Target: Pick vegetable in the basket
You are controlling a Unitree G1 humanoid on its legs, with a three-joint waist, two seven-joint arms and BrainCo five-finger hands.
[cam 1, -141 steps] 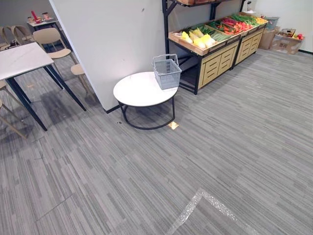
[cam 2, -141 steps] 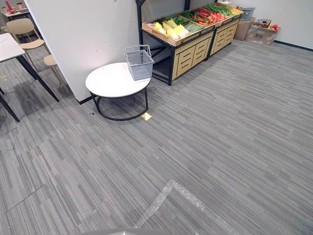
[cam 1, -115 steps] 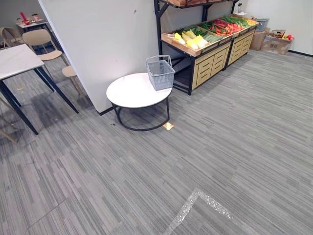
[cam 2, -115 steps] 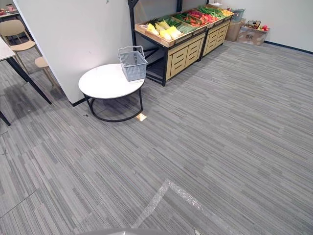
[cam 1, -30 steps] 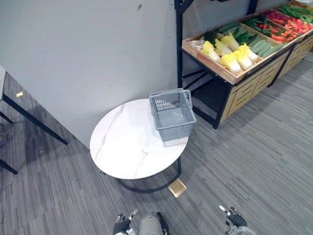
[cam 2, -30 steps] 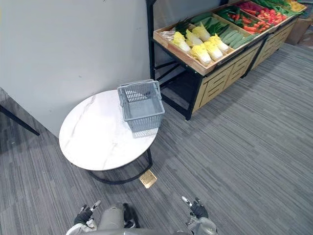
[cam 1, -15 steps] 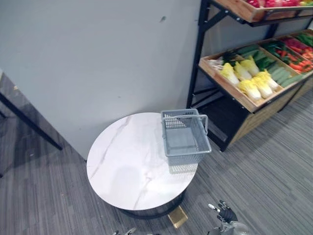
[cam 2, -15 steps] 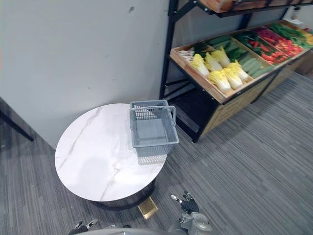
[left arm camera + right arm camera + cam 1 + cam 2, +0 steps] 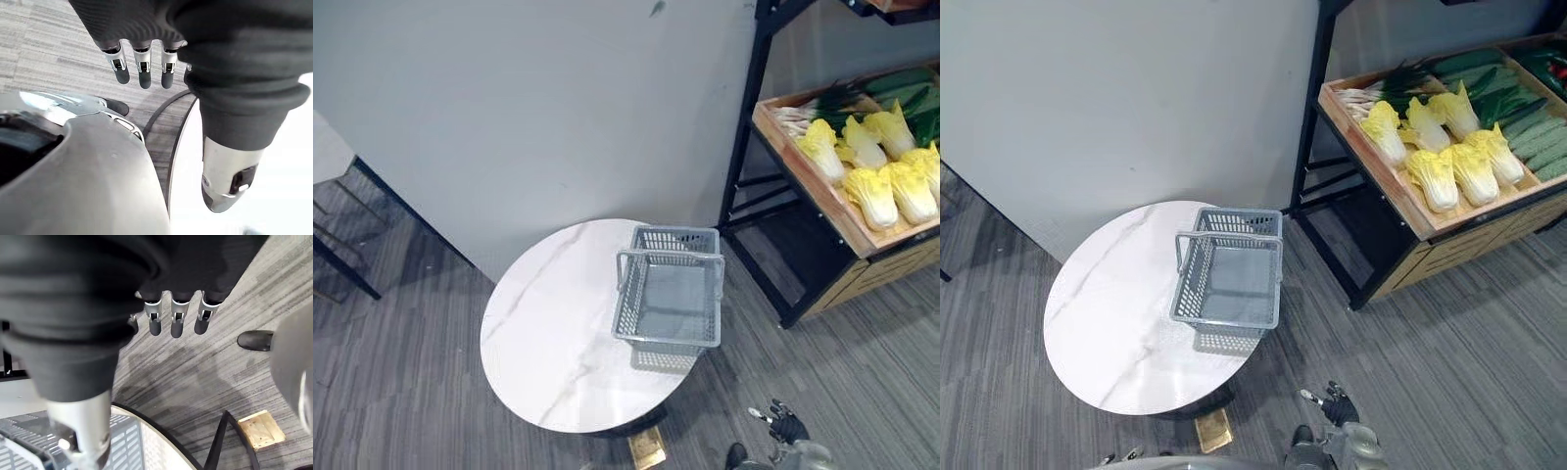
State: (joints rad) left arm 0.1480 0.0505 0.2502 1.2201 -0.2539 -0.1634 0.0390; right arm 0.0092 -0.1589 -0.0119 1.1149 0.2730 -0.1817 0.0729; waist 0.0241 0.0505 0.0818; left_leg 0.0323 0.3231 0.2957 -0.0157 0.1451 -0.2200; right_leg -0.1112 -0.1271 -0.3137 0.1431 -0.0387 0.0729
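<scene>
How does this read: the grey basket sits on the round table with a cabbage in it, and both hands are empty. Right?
Not quite. The basket is empty; the cabbages lie in the crate, as the left eye view shows. The basket does sit on the table, and the left hand and right hand are empty.

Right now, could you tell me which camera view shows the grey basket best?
The right eye view: the whole basket sits central, empty, on the round table. The left eye view shows it whole too; the right wrist view catches a mesh corner.
</scene>
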